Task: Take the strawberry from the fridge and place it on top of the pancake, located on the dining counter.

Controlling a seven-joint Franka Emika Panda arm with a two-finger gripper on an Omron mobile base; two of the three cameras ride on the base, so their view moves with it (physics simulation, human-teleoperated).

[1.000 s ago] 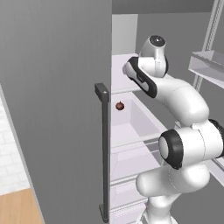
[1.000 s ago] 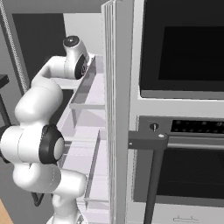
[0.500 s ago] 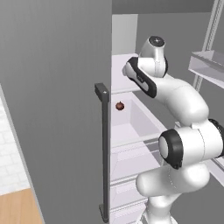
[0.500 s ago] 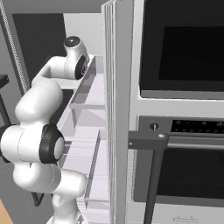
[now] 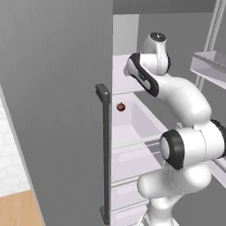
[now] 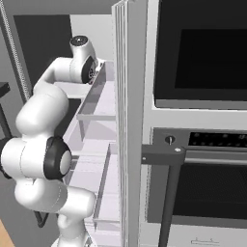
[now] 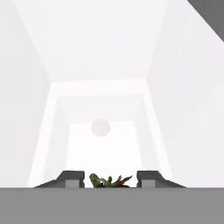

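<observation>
Strawberry [image 7: 110, 181] leaves between parted jaws, white fridge [image 7: 100, 65] interior, brownish fruit [image 5: 121, 107] below

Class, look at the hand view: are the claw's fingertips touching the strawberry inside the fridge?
Cannot tell. In the hand view the strawberry's green top sits between the claw's two fingertips, with slim gaps either side, but the berry's body is cut off at the picture's bottom.
</observation>
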